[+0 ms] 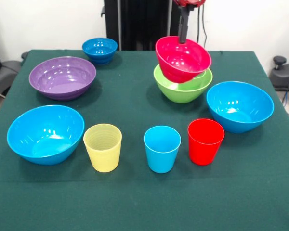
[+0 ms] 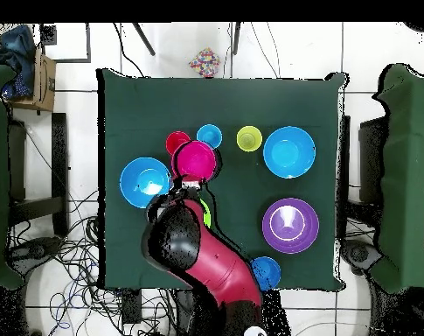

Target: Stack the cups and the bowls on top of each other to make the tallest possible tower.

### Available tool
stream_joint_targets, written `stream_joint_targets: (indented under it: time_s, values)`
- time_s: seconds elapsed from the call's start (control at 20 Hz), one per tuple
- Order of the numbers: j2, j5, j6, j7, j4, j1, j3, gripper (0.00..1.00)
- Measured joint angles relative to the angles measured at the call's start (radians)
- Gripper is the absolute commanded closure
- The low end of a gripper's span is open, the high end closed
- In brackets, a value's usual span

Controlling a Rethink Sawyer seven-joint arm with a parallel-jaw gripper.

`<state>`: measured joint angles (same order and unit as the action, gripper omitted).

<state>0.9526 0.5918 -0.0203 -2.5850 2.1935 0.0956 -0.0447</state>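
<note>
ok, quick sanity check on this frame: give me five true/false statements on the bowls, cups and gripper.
1. The gripper holds the pink-red bowl by its rim. True.
2. The pink-red bowl sits level inside the lime-green bowl. False: it is tilted above it.
3. The red cup is stacked in the light blue cup. False: they stand apart on the table.
4. The purple bowl is empty. True.
5. The yellow cup lies on its side. False: it stands upright.
</note>
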Motion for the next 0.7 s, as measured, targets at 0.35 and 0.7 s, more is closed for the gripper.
stream_joint_targets:
  time_s: [0.35,0.7]
  values:
    - [0.002,0.000,0.000,0.000,-0.004,0.019,-0.002,1.00]
    - [0.004,0.000,0.000,0.000,-0.004,0.050,0.006,1.00]
